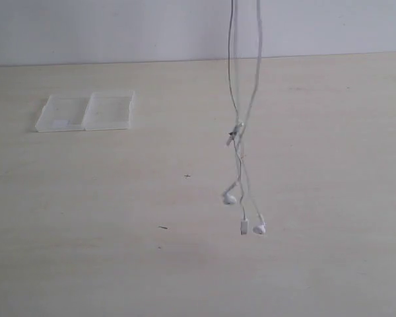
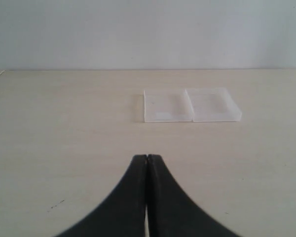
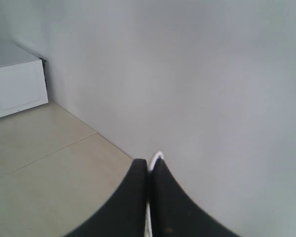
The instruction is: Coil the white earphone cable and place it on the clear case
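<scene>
Closest to your wrist cameras are the black fingers themselves. Your left gripper (image 2: 147,157) has its jaws pressed flat together with nothing between them, and it hangs above the pale table (image 2: 64,148) with the clear case (image 2: 191,104) lying further out in front of it. Your right gripper (image 3: 149,160) is clamped too, but a small loop of the white earphone cable (image 3: 158,156) pokes out at its tips, so it has hold of the wire; it looks toward a grey wall (image 3: 212,74) and a white box (image 3: 15,81) standing on the table. In the exterior view neither gripper shows. The cable enters at the top edge, right of centre, as two thin strands that come down and meet at a small greyish piece (image 1: 235,133) about mid-frame. Below that the ends dangle in the lower middle: one earbud (image 1: 230,197) higher, the other earbud (image 1: 259,228) lower, with a small white plug-like piece (image 1: 243,228) just beside it. You cannot tell whether these tips touch the table. The case sits in the upper left of the frame, opened flat with its two halves side by side and a white label patch (image 1: 59,123) in the left half, well apart from the cable.
</scene>
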Motion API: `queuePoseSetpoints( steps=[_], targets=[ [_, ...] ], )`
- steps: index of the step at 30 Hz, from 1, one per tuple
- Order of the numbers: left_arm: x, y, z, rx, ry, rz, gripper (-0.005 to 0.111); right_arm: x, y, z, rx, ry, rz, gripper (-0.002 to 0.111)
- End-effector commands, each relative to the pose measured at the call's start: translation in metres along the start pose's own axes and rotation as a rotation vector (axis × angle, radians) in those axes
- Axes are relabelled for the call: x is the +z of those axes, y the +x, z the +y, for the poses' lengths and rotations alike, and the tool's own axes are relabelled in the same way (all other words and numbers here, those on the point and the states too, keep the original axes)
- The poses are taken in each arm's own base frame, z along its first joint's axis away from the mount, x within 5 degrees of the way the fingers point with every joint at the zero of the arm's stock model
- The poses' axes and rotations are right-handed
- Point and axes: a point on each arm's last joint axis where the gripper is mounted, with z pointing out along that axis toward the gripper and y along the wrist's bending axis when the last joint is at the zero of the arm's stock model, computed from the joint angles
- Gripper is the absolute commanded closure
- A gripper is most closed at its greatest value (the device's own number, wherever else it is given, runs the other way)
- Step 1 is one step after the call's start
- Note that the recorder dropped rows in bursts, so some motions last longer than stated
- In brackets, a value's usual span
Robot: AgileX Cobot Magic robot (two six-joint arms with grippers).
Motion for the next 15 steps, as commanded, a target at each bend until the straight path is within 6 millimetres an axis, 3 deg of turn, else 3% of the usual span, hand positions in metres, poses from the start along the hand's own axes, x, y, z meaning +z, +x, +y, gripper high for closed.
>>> queuePoseSetpoints(
  steps=[1, 4, 9, 10, 13, 15],
  targets=[
    [0.000, 0.000, 0.000, 0.019, 0.003, -0.006, 0.107, -0.001, 0.000, 0.001, -0.011, -0.003, 0.004, 0.108],
    [-0.001, -0.002, 0.004, 0.231, -0.039, -0.024, 0.107, 0.000, 0.004, 0.001, -0.012, -0.006, 0.052, 0.108],
    [-0.001, -0.005, 0.003, 0.331, -0.044, -0.055, 0.107, 0.000, 0.006, 0.001, -0.012, -0.008, 0.076, 0.108],
    [-0.001, -0.011, 0.000, 0.285, -0.014, -0.118, 0.107, 0.000, 0.006, 0.001, -0.012, -0.008, 0.076, 0.108],
    [-0.005, -0.027, -0.008, -0.236, 0.132, -0.295, 0.107, 0.000, 0.006, 0.001, -0.018, -0.008, 0.076, 0.108],
    [-0.006, -0.031, -0.009, -0.408, 0.171, -0.320, 0.107, 0.000, 0.006, 0.001, -0.018, -0.008, 0.076, 0.108]
  ],
)
